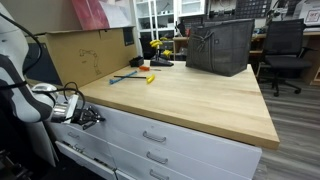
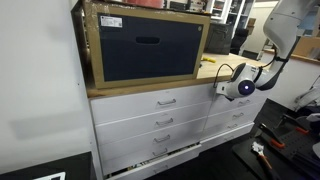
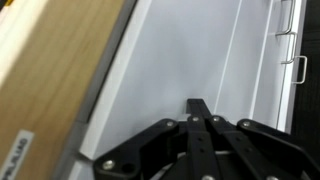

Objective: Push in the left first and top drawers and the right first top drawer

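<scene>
My gripper [image 3: 197, 104] is shut and empty, its fingertips pressed together against the flat white front of a drawer [image 3: 190, 50] just under the wooden countertop [image 3: 50, 60]. In an exterior view my gripper [image 2: 223, 88] is at the top narrow drawer [image 2: 215, 101], beside the wide top drawer [image 2: 150, 103] with its silver bar handle [image 2: 167, 101]. In an exterior view my gripper [image 1: 90, 118] is near the middle of the cabinet's front under the countertop [image 1: 190, 95]. I cannot tell how far the narrow drawer stands out.
A large cardboard box [image 2: 145, 45] stands on the countertop. A dark bag [image 1: 218, 45], a yellow item [image 1: 150, 78] and a blue tool [image 1: 125, 77] lie on top. Lower drawers [image 2: 160, 140] stack below, and the lowest one [image 2: 150, 160] is pulled open, with a dark gap above its front. An office chair [image 1: 285, 50] stands behind.
</scene>
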You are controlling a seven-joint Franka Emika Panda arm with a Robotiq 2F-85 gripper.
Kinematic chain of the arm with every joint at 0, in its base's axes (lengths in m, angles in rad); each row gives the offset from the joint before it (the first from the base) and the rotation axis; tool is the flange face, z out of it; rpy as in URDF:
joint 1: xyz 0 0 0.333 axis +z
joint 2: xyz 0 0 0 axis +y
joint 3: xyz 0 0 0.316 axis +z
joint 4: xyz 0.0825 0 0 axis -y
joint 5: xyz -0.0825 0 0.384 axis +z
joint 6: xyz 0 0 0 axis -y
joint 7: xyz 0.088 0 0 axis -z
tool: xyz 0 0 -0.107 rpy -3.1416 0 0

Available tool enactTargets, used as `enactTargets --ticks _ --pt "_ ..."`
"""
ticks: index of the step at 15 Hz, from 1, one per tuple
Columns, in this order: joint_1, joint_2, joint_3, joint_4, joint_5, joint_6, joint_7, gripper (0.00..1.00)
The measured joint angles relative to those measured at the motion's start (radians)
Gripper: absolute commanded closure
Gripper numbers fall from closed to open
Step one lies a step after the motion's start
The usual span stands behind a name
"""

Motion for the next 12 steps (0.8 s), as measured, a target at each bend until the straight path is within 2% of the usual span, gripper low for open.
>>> enactTargets --ticks 12 --pt "-0.007 -0.006 -0.005 -0.001 -0.041 0.003 0.048 1.0"
